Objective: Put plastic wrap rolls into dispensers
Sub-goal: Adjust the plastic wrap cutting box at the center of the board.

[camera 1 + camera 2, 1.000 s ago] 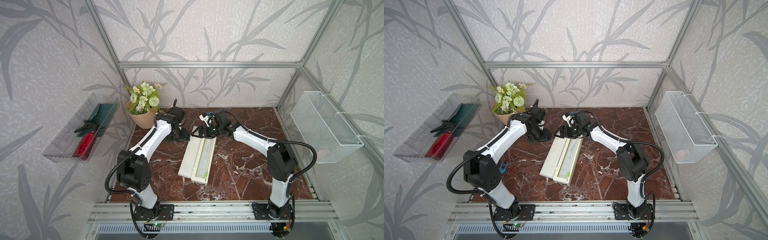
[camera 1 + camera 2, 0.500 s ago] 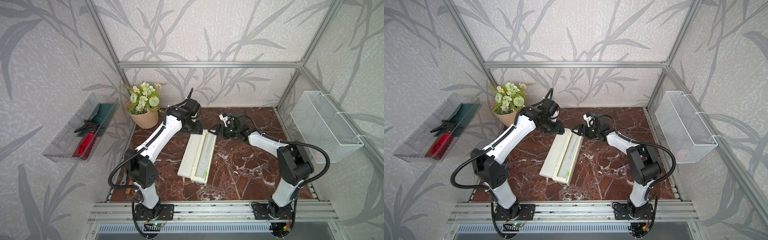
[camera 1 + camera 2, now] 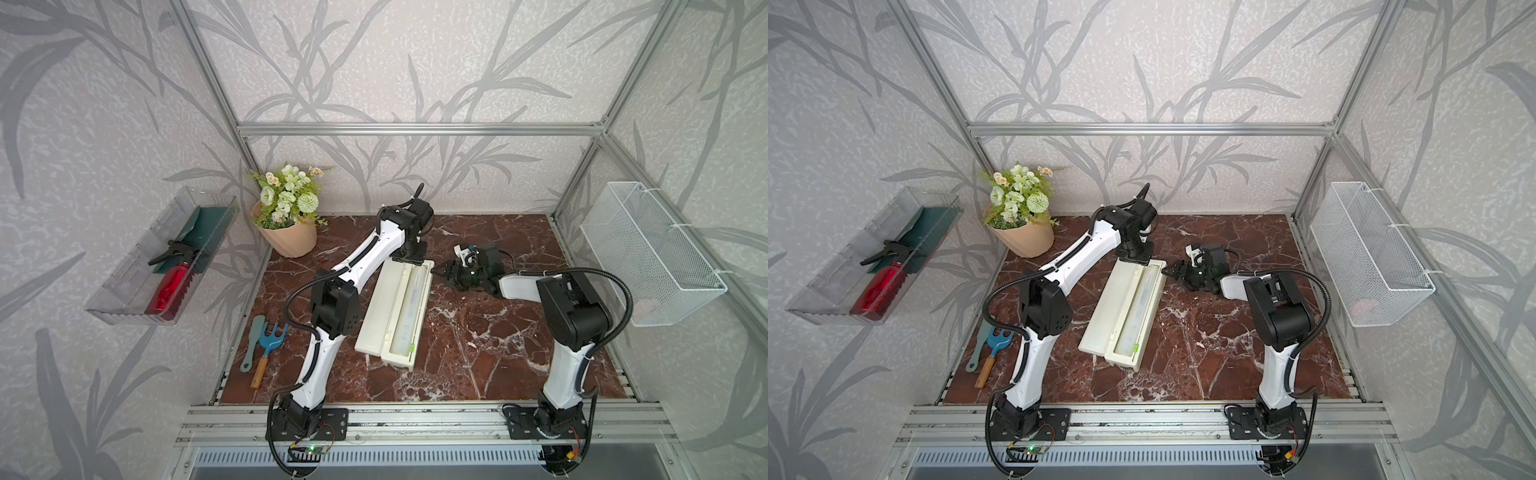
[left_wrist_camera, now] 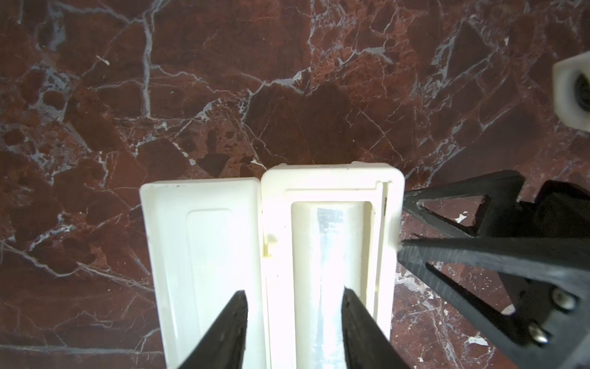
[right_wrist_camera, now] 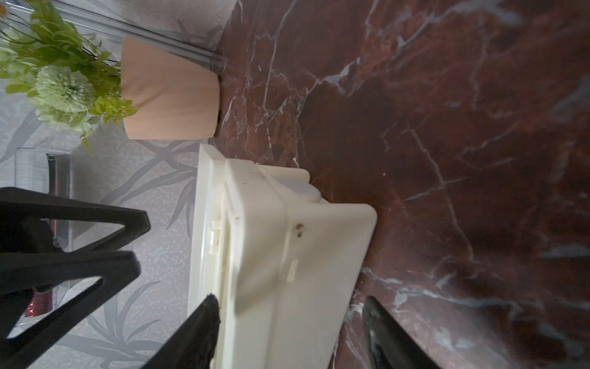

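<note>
The cream dispenser (image 3: 380, 307) (image 3: 1108, 311) lies open on the marble floor, its lid flat beside the tray. A translucent plastic wrap roll (image 3: 409, 307) (image 3: 1138, 307) (image 4: 329, 255) rests inside the tray. My left gripper (image 3: 409, 259) (image 3: 1133, 257) (image 4: 293, 292) points down over the box's far end, jaws apart. One finger is over the lid (image 4: 207, 255) and one over the roll. My right gripper (image 3: 434, 272) (image 3: 1165, 272) (image 5: 289, 303) is open, lying low at the box's far right side. Its fingertips (image 4: 403, 199) touch the tray's outer wall (image 5: 287, 255).
A flower pot (image 3: 291, 237) stands at the back left. Garden hand tools (image 3: 266, 345) lie at the front left. A clear tray (image 3: 120, 291) holding a red bottle hangs on the left wall. A white wire basket (image 3: 648, 253) hangs on the right wall.
My left arm swung right from beside the box's far end to directly over it, and its jaws narrowed. My right gripper backed off from the far end to the box's right side.
</note>
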